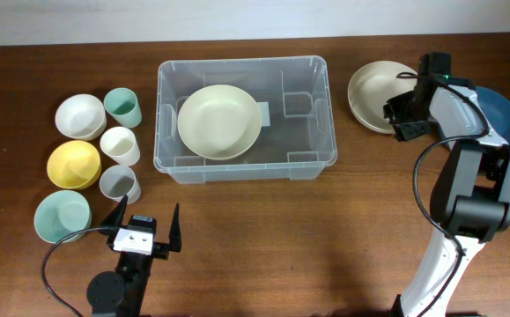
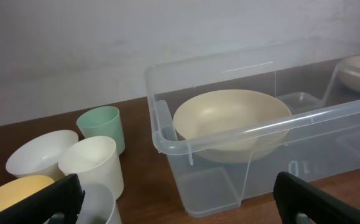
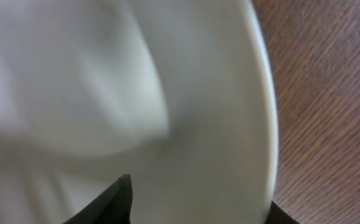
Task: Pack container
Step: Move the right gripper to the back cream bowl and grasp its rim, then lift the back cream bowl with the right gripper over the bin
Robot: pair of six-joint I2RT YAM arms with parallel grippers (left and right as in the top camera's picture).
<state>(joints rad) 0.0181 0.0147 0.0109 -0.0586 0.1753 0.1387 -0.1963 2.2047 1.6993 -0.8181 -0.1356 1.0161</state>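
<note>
Dark wooden tabletop (image 1: 255, 229) from above: the container (image 1: 312, 132) sits middle-far, with a cream bowl (image 1: 218, 121) in its left end. My left fingers (image 1: 146, 218) hang wide at the near left. My right fingers (image 1: 394, 119) reach a second bowl (image 1: 371, 92) at the far right. Left wrist: the container (image 2: 167, 134) is ahead, my fingers wide. Right wrist: my fingers stand apart, straddling the rim of the second bowl (image 3: 105, 93).

Clear container (image 1: 237, 61) — cream bowl (image 1: 218, 121)

table (image 1: 255, 255) | white bowl (image 1: 79, 115) | yellow bowl (image 1: 73, 164) | green cup (image 1: 123, 106) | cream cup (image 1: 120, 144) | grey cup (image 1: 119, 183) | blue plate (image 1: 508, 119)
</note>
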